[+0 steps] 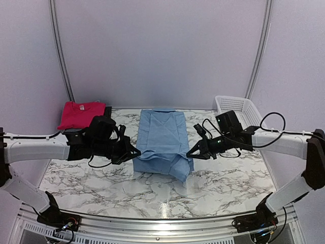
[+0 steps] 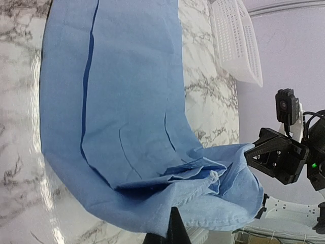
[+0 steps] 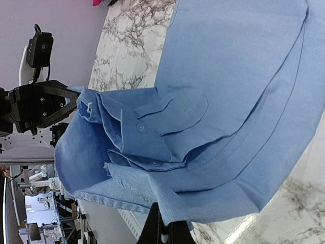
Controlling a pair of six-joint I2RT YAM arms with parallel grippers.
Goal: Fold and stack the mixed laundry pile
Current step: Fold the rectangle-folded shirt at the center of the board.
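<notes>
Soft, even light from above: all 3 views are bright, with a faint lilac cast. The marble table (image 1: 162,207) carries a white glare patch at lower centre, and the blue shirt (image 1: 161,133) casts only pale shadows. The overhead view is slightly soft.

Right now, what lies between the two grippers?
The blue shirt's near end, bunched and raised off the table, spans from the left gripper to the right gripper. The top view shows it.
</notes>
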